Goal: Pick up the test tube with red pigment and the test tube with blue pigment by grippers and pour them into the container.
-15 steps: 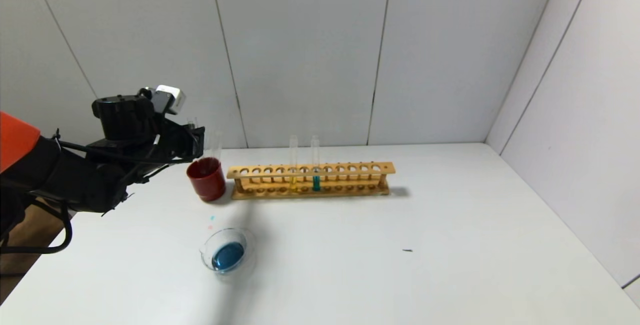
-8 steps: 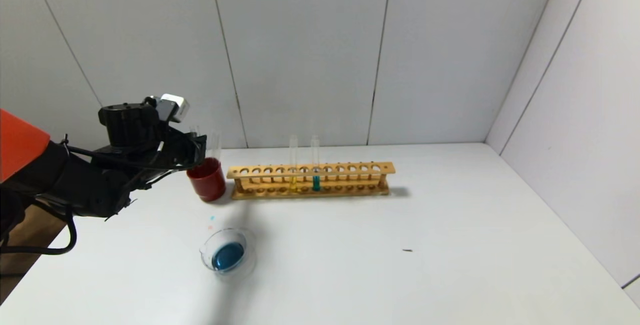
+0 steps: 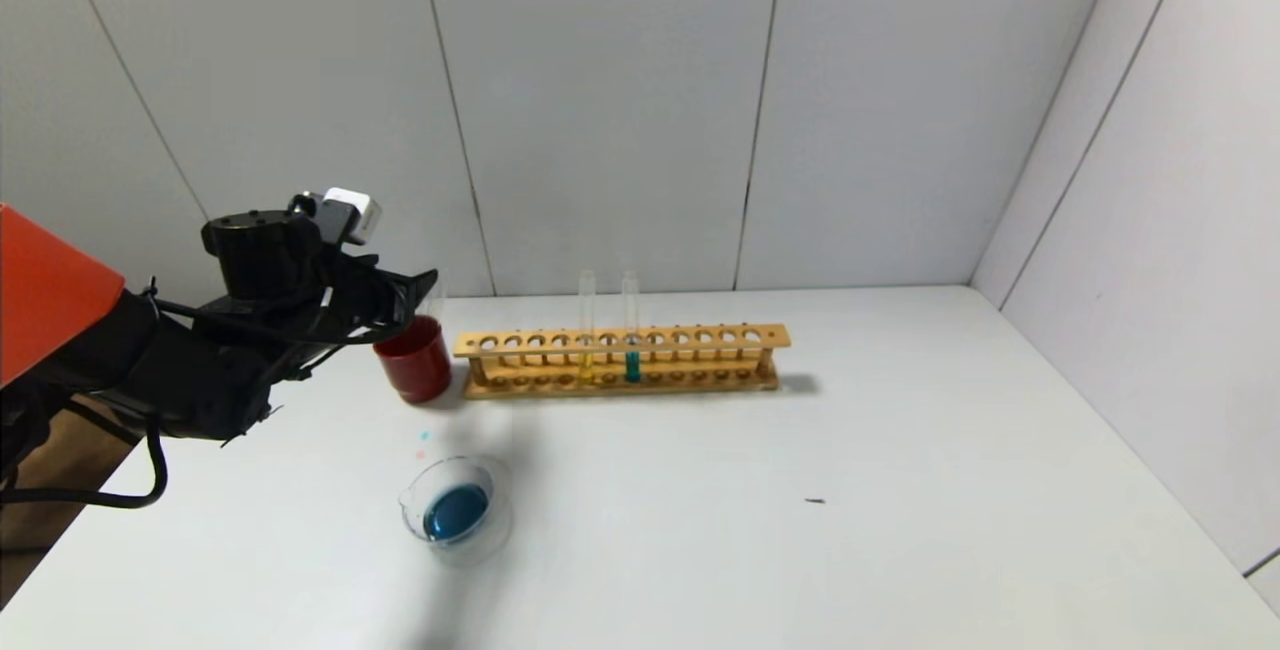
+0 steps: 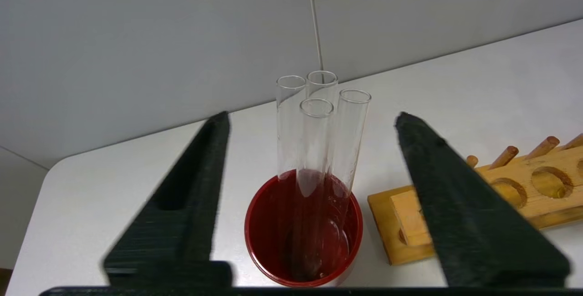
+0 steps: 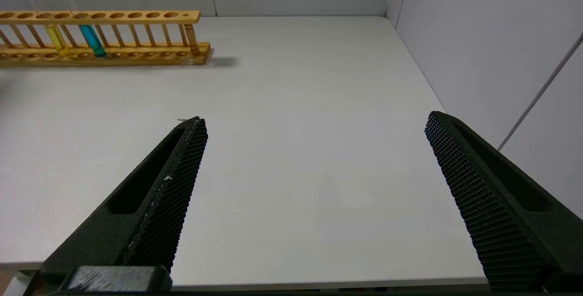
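Closest to me, the right gripper [image 5: 314, 205] is parked high over the front edge of the table [image 3: 800, 550], fingers spread wide, nothing in them.

Next out is the container [image 3: 455, 512], the little glass dish, with a dark blue puddle sitting in it. A couple of tiny coloured specks dot the table just behind it.

Further back on the left, the left gripper [image 4: 309, 196] hangs beside the red cup [image 4: 259, 237], jaws wide apart and gripping nothing. Four empty tubes [image 4: 319, 141] stand leaning together in that cup, right between the fingers. I can't tell which ones were the red and blue tubes; none in view has red or blue left in it.

Last, the wooden rack [image 3: 620, 360] has a yellow tube [image 3: 586, 325] and a teal tube [image 3: 631, 325], neither one ours.

My worry: the tubes lean loosely, so if a finger clips one while backing away, the bunch could tip the cup over.
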Robot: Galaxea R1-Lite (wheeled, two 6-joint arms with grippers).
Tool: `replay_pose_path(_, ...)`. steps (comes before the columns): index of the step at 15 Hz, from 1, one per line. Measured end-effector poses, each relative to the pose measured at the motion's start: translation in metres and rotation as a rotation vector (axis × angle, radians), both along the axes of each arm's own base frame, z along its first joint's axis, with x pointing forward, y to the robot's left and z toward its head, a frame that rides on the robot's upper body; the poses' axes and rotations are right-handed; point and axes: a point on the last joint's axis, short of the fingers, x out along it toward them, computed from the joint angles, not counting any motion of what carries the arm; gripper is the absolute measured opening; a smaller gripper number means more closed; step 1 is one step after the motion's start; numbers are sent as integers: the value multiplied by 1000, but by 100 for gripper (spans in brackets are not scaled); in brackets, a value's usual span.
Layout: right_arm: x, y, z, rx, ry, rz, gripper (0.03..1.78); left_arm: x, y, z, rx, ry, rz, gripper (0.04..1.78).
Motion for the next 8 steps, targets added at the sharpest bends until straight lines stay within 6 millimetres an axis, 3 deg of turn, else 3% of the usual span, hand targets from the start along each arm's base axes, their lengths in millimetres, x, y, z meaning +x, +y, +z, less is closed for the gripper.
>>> replay_pose_path(3, 0, 0, 0, 0, 0, 0, 175, -5, 0, 9, -2, -19, -3, 165)
replay_pose_path(5, 0, 0, 0, 0, 0, 0, 175, -16, 0, 27, -3, -58, -12, 174)
replay_pose_path(8, 0, 0, 0, 0, 0, 0, 175, -56, -5, 63, 1, -129, -41, 175)
